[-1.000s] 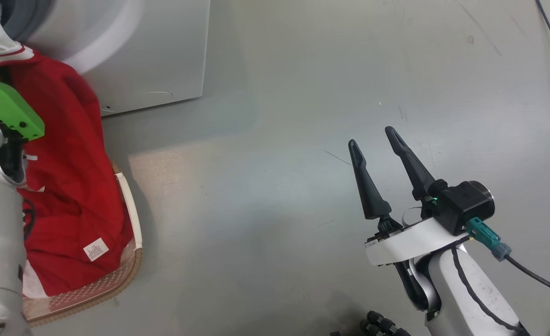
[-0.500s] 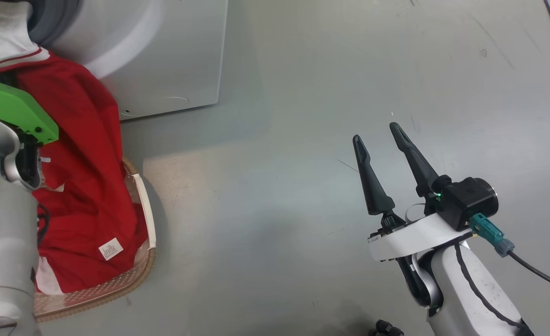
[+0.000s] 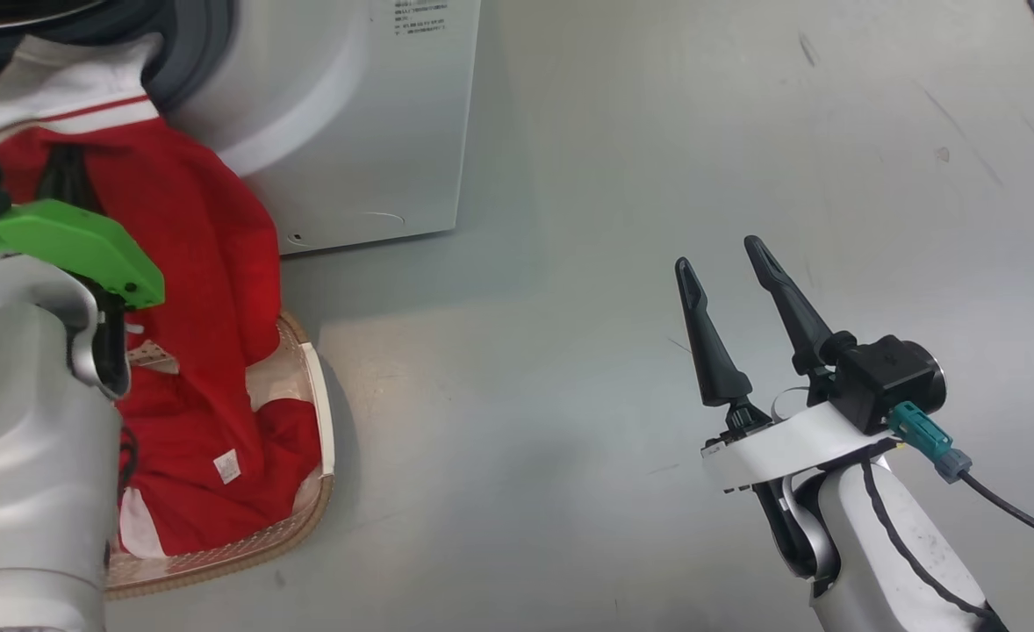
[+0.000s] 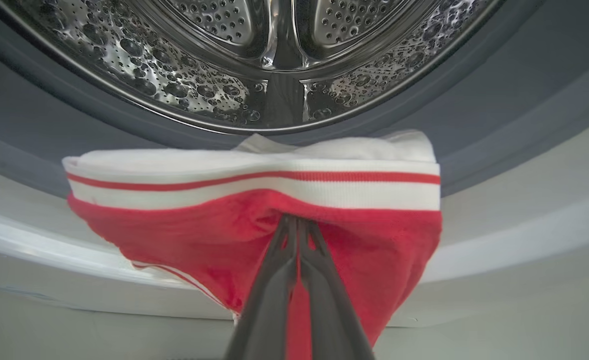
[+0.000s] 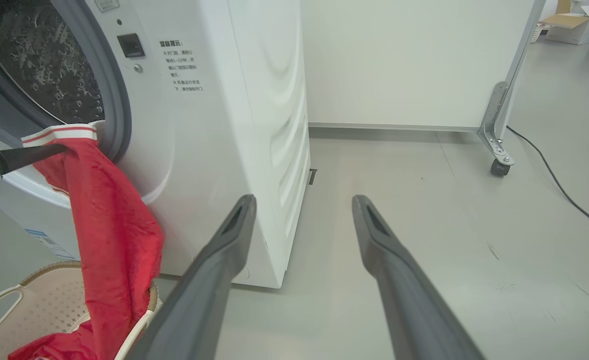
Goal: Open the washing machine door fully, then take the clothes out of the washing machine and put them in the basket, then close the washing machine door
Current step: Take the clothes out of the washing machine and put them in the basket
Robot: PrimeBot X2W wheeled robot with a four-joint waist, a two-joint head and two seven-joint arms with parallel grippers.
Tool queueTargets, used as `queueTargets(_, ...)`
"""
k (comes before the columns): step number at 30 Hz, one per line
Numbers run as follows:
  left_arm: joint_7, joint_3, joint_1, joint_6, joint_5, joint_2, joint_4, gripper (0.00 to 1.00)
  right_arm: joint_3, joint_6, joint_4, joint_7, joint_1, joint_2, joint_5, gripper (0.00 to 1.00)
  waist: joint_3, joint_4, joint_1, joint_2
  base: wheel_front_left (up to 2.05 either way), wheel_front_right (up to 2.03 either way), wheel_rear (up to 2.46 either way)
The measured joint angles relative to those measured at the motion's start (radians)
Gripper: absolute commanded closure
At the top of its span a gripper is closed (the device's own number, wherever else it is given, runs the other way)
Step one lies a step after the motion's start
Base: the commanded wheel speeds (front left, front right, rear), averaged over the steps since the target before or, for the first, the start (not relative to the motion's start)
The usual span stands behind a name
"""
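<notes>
The clothes (image 4: pixel 214 235) are pinched by the left gripper (image 4: pixel 297 220). Its two dark fingers are pressed together, and the tips sink into a fold of the red fabric just under the white band with the thin red stripe. This grip is at the lower edge of the washing machine (image 5: pixel 254 100) opening, in front of the grey gasket (image 4: pixel 474 85), and the steel drum (image 4: pixel 284 50) is behind it. The white band lies over the lip of the opening. From there the red fabric hangs down the front of the machine, and its lower part lies in the basket (image 3: pixel 322 421). The basket stands on the floor (image 3: pixel 570 369) directly before the machine. A small white label (image 3: pixel 226 466) shows on the fabric inside the basket. A green cover (image 3: pixel 78 250) sits on the left arm, close to the hanging cloth.

The right gripper (image 3: pixel 717 253) is well apart from the machine, off its front corner, over the floor. Its fingers are spread wide and hold nothing. Small printed text (image 5: pixel 182 65) shows on the machine front beside the opening. A black cable (image 5: pixel 549 170) runs on the floor far from the machine, near the caster (image 5: pixel 497 167) of a white partition (image 5: pixel 399 60).
</notes>
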Motion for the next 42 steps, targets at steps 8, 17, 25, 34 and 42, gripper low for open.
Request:
queueTargets(8, -0.058, -0.035, 0.076, -0.016, 0.012, -0.031, -0.001, 1.00, -0.010, 0.000, 0.015, 0.000, 0.029, -0.012, -0.007, 0.00, -0.056, 0.038, 0.0000, 0.0000, 0.00, 0.00, 0.00)
queueTargets(17, -0.075, -0.036, 0.166, -0.018, 0.012, -0.037, -0.017, 1.00, -0.022, 0.000, 0.020, 0.000, 0.063, -0.025, -0.007, 0.00, -0.114, 0.082, 0.0000, 0.0000, 0.00, 0.00, 0.00)
queueTargets(25, -0.081, -0.031, 0.225, -0.018, 0.012, -0.033, -0.031, 1.00, -0.031, 0.000, 0.017, 0.000, 0.081, -0.034, -0.007, 0.00, -0.143, 0.127, 0.0000, 0.0000, 0.00, 0.00, 0.00)
queueTargets(34, -0.077, -0.065, 0.319, -0.018, 0.034, -0.018, 0.023, 1.00, -0.022, 0.001, 0.015, 0.000, 0.081, -0.033, -0.007, 0.00, -0.152, 0.148, 0.0000, 0.0000, 0.00, 0.00, 0.00)
queueTargets(42, 0.004, -0.081, 0.351, -0.017, 0.042, -0.017, 0.098, 1.00, -0.009, 0.006, 0.007, 0.000, 0.081, -0.033, -0.009, 0.00, -0.134, 0.131, 0.0000, 0.0000, 0.00, 0.00, 0.00)
